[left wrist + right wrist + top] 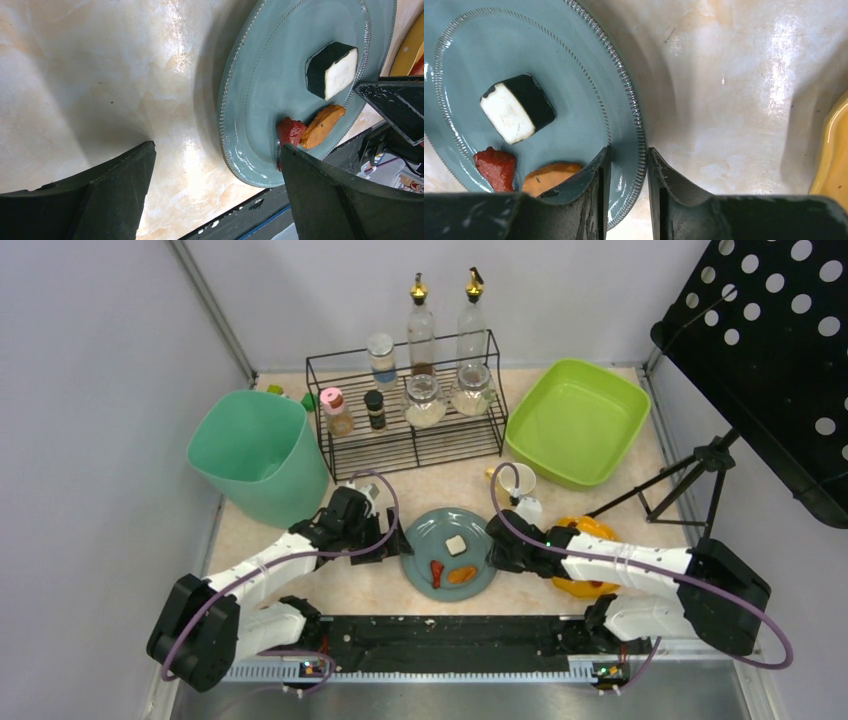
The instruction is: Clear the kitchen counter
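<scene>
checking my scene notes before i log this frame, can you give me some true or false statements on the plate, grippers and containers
1. Three food pieces lie on the teal plate. True: a white-and-black cube, a red piece and an orange piece.
2. The left gripper is shut on the plate. False: it is open, with the plate's edge between its spread fingers.
3. The right gripper straddles the plate's rim. True.
4. The plate sits in the lime-green tub. False: it lies on the kitchen counter.
5. A mint-green bin stands left of the wire rack. True.
</scene>
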